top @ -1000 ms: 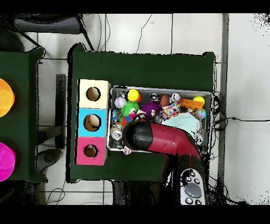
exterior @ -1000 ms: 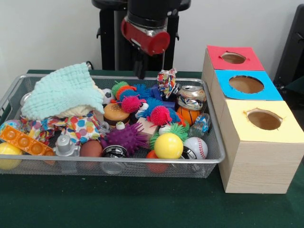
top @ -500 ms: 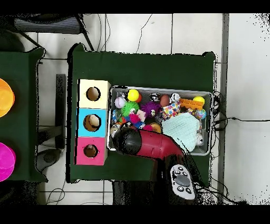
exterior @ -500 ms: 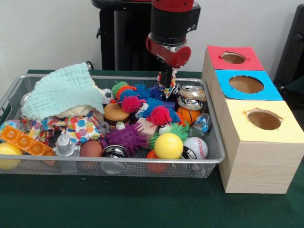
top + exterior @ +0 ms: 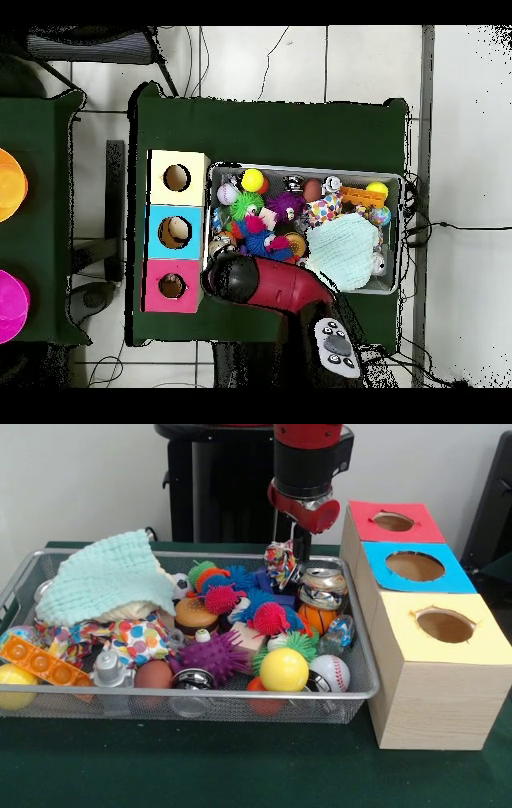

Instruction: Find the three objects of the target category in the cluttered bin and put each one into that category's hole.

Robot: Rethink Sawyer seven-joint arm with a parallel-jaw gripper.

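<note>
Green table: wire bin full of toys beside the three-hole box. My gripper has shifted from over the bin's far edge toward its box-side far corner; finger state cannot be determined. Crumpled wrapper lies adjacent.

Over the last second the arm has moved sideways along the far side of the bin, toward the three boxes. Before, its red wrist was above the far rim near the middle; now it is beside the red box, at the bin's far corner. The gripper hangs just beside the crumpled colourful wrapper (its fingers are too dark to read). In the overhead view the arm now covers less of the bin's contents.
</note>
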